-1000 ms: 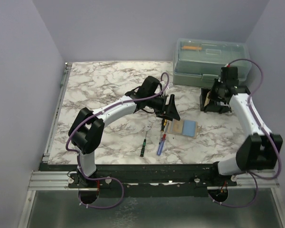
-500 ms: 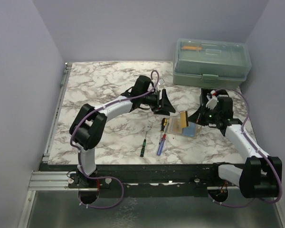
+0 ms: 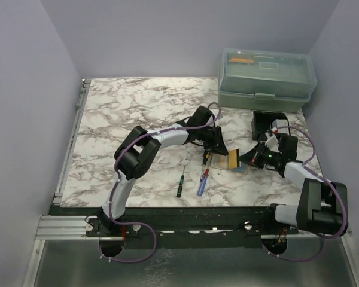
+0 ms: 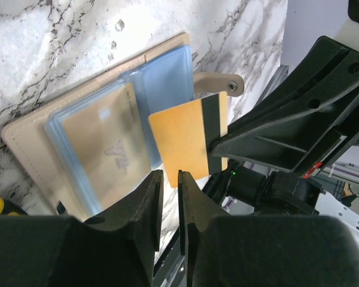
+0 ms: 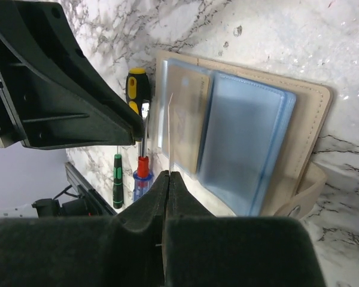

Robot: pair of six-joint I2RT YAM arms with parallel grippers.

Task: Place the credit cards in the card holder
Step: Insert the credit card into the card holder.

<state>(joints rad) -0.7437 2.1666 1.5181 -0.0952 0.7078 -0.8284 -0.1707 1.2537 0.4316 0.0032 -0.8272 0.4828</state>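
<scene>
- Both arms have drawn together since the earlier frame. The left gripper (image 4: 170, 179) has swung right to meet the card with its jaws narrowed, and the right gripper (image 5: 167, 174) has sunk lower over the holder.
- Right jaws are clamped on the thin orange plastic credit card (image 4: 186, 140), which has a dark stripe along one side and is held on edge above the holder.
- Left jaws stand a slit apart at the card's near corner; I cannot tell whether they pinch it.
- Lying open on the marbled surface (image 3: 125, 113), right of centre, is the soft tan fold-over card holder (image 4: 30, 143), just right of the small screwdrivers (image 5: 137, 84). Another card (image 4: 102, 155) sits in its left blue-tinted clear sleeve.
- Handling, as I judge it: the card is light, stiff and slick, best pinched by a short edge so the leading edge stays free. The holder looks limp and may slide, and its sleeves look flimsy.
- Writing: a faint mark shows through the sleeve, too blurred to read, and nothing else is legible.
</scene>
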